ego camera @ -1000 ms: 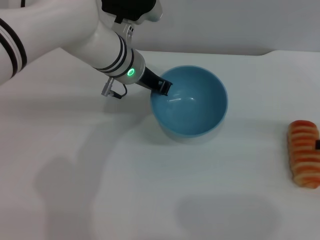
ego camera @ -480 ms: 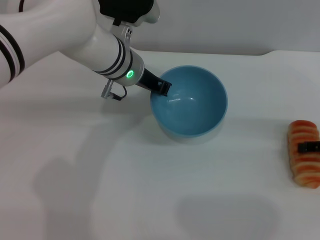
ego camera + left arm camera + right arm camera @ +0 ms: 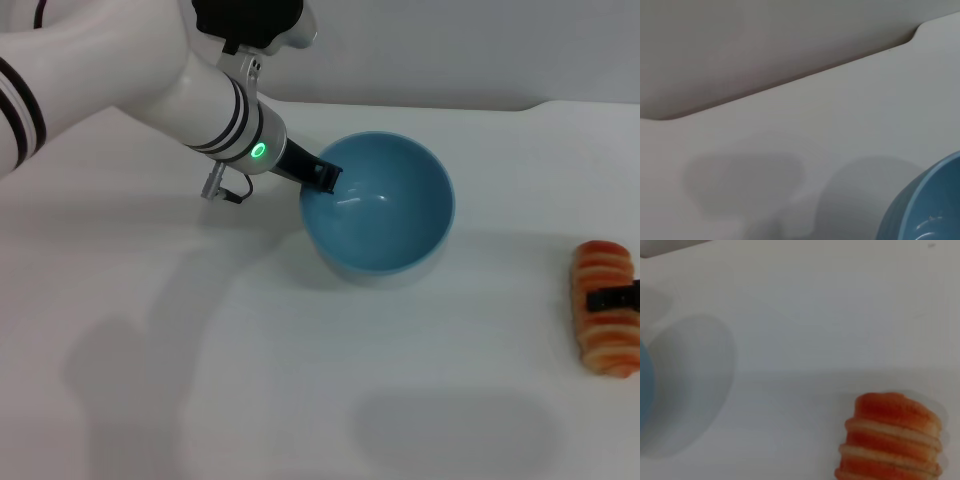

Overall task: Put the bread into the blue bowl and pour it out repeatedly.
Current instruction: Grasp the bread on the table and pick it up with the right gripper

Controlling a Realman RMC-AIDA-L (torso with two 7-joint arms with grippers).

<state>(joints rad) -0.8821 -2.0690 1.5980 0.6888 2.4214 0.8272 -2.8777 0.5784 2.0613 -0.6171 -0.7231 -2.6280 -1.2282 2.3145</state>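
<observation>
Blue bowl (image 3: pixel 379 205) sits empty, our left gripper (image 3: pixel 326 176) clamping its nine-o'clock rim; bread (image 3: pixel 604 307) lies at four o'clock, and whether our right gripper (image 3: pixel 622 297) is gripping it we cannot tell.

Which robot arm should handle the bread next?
The right one, probably. The bread lies at the table's right edge, and the right tool is already at it, a dark tip across the loaf. The left tool is busy at the blue bowl rim, far from the bread.

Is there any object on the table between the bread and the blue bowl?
Nothing visible. The bread lies at the table's right edge, the bowl stands near the middle, and only bare white table lies between them.
</observation>
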